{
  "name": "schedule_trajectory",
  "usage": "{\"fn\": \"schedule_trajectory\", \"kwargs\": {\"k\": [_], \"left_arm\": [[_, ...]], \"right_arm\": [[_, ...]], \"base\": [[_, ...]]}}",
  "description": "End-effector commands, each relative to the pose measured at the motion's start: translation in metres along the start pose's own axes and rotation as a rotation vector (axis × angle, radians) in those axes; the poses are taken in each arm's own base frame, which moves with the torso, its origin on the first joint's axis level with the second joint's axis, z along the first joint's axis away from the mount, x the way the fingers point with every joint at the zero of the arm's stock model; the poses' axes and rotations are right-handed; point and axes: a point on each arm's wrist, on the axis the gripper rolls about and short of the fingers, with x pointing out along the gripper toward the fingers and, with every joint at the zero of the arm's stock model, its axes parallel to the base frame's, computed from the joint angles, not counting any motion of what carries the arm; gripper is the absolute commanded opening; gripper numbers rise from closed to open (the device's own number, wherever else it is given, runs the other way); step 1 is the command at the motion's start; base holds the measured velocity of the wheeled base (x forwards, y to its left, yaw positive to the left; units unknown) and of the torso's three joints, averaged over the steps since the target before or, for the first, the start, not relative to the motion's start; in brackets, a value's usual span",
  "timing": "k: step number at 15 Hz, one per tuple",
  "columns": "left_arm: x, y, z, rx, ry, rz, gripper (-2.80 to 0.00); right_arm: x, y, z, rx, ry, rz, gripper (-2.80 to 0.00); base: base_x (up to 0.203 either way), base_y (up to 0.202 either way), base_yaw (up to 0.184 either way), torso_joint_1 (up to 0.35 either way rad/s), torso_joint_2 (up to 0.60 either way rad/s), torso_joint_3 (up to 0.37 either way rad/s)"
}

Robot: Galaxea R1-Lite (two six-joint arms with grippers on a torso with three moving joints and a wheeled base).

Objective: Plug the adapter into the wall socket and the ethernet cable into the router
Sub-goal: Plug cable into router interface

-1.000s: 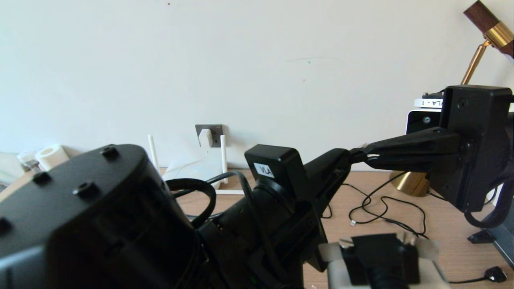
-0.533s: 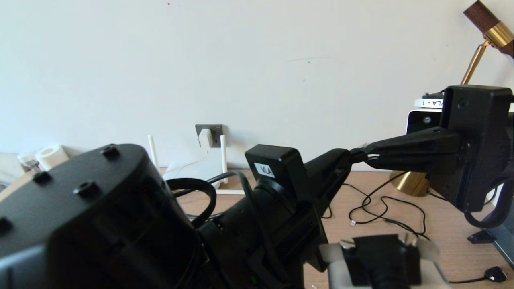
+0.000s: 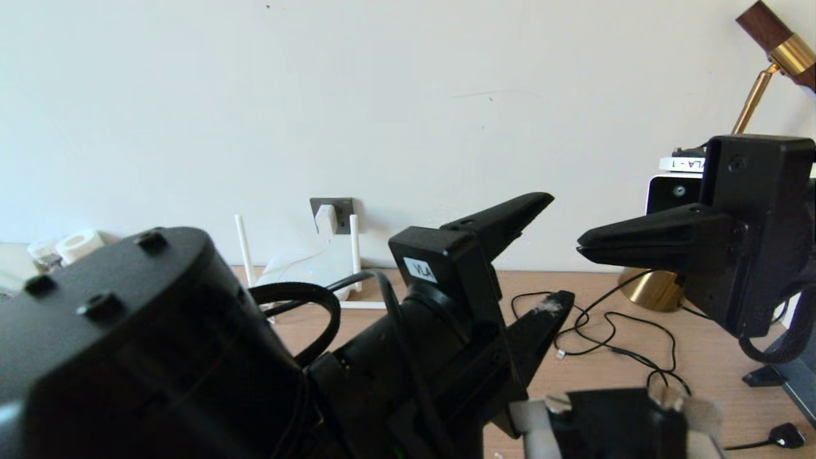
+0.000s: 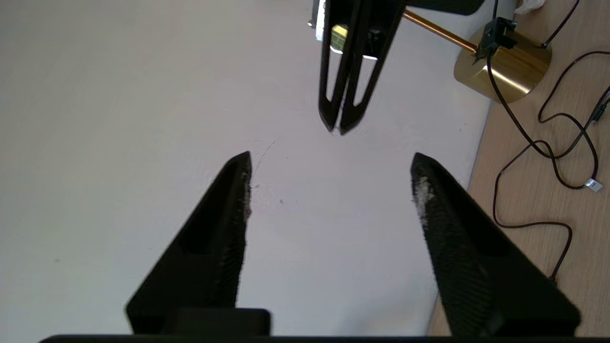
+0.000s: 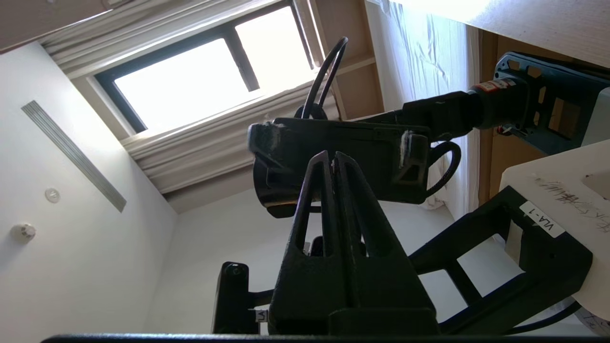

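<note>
The white adapter (image 3: 326,218) sits in the dark grey wall socket (image 3: 345,206) on the far wall, with its thin white cord running down onto the router (image 3: 299,268). The router lies below the socket with its antennas up. My left gripper (image 3: 547,252) (image 4: 329,164) is raised in mid-air, open wide and holding nothing. My right gripper (image 3: 581,247) (image 5: 333,159) points at it from the right. It is shut, tip close to the gap between the left fingers (image 5: 410,143), and I see nothing in it. I cannot make out the ethernet cable.
Thin black cables (image 3: 605,331) (image 4: 562,157) snake over the wooden table at right, one with a small white tag on it. A brass lamp base (image 3: 650,290) (image 4: 503,71) stands by the wall. A black plug (image 3: 787,435) lies front right. White rolls (image 3: 80,245) sit far left.
The left gripper, shut against the right gripper's tip before, has opened wide. Its fingers now stand above and below that tip. The right gripper has barely moved.
</note>
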Motion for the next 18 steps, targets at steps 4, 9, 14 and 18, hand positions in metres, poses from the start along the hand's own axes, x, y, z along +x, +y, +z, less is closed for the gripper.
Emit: {"fn": "schedule_trajectory", "kwargs": {"k": [4, 9, 14, 18], "left_arm": [[-0.018, -0.001, -0.005, 0.009, -0.009, -0.027, 0.00], [-0.056, -0.015, -0.048, -0.070, 0.182, -0.136, 0.00], [-0.076, -0.062, -0.115, -0.511, 0.466, -0.573, 0.00], [-0.037, -0.101, -0.136, -0.712, 0.562, -0.691, 0.00]], "right_arm": [[-0.003, -0.001, -0.004, 0.017, 0.002, 0.002, -2.80], [0.003, -0.029, 0.010, -0.096, -0.192, -0.091, -2.80], [-0.013, -0.067, -0.002, -0.293, -0.567, -0.315, -2.80], [-0.039, -0.065, -0.040, -0.444, -0.643, -0.289, -2.80]], "base": [[0.000, 0.000, 0.000, 0.000, 0.00, 0.000], [0.000, 0.000, 0.000, 0.000, 0.00, 0.000], [0.000, 0.000, 0.000, 0.000, 0.00, 0.000], [0.000, 0.000, 0.000, 0.000, 0.00, 0.000]]}}
